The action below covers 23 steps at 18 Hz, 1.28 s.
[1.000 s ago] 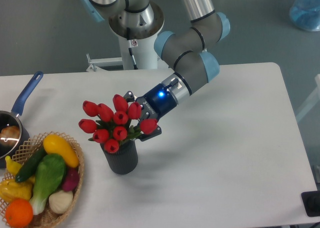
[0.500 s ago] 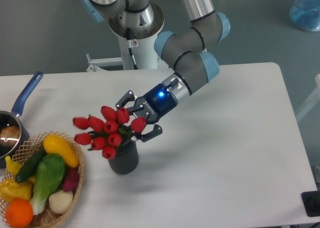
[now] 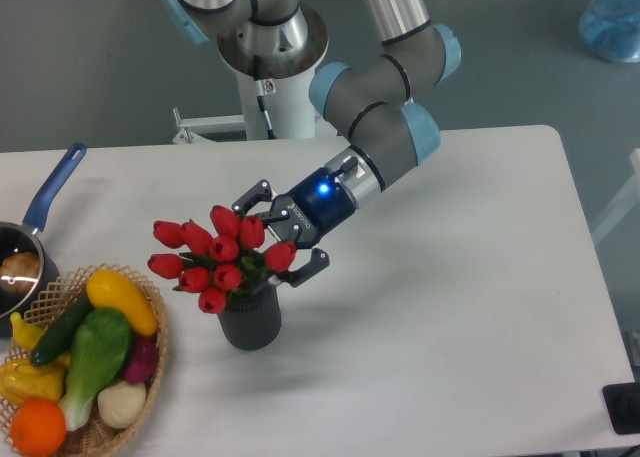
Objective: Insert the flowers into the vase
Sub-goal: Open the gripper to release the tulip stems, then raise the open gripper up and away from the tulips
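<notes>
The flowers (image 3: 213, 258), a bunch of red closed tulips with green stems, stand in the vase (image 3: 251, 321), a dark cylinder left of the table's middle. The heads lean out over the vase's left side. My gripper (image 3: 272, 239) is open just to the right of the bunch at head height. One finger is behind the top tulips and the other is by the vase's right rim. Neither finger presses on the stems. The stems' lower ends are hidden inside the vase.
A wicker basket (image 3: 155, 315) of colourful vegetables sits at the front left, close to the vase. Behind it is a saucepan with a blue handle (image 3: 55, 184). The arm's base (image 3: 270, 47) stands at the table's far edge. A dark object (image 3: 625, 407) is at the front right corner.
The gripper has opened and let go of the flowers. The bunch sank a little into the vase and tipped to the left. The arm has hardly moved.
</notes>
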Tool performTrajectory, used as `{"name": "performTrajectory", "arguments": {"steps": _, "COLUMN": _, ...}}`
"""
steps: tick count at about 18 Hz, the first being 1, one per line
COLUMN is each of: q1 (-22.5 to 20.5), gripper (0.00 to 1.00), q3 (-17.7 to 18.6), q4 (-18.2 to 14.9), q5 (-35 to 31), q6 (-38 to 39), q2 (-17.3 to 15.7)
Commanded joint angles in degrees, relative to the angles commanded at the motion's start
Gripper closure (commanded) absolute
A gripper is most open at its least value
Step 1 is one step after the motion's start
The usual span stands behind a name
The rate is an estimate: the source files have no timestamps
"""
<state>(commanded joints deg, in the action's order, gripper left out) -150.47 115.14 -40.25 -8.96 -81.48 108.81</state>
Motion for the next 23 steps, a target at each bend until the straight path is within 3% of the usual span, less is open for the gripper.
{"name": "performTrajectory", "arguments": {"steps": 4, "q1": -0.5, "gripper": 0.00, "q3": -0.3, "q4": -0.1, "q5": -1.7, "q6": 0.0, "q2": -0.2}}
{"name": "performTrajectory", "arguments": {"steps": 12, "q1": -1.1, "gripper": 0.00, "q3": -0.4, "q4": -0.4, "q5": -16.9, "q6": 0.5, "q2": -2.7}}
{"name": "performTrajectory", "arguments": {"steps": 17, "q1": -2.4, "gripper": 0.00, "q3": -1.6, "q4": -0.5, "q5": -26.4, "q6": 2.5, "q2": -7.5}}
{"name": "performTrajectory", "arguments": {"steps": 21, "q1": -4.8, "gripper": 0.00, "q3": -3.2, "q4": -2.0, "q5": -29.1, "q6": 7.6, "q2": -13.2}}
{"name": "performTrajectory", "arguments": {"steps": 23, "q1": -5.1, "gripper": 0.00, "q3": -5.1, "q4": -2.1, "q5": -35.9, "q6": 8.2, "q2": -15.3}}
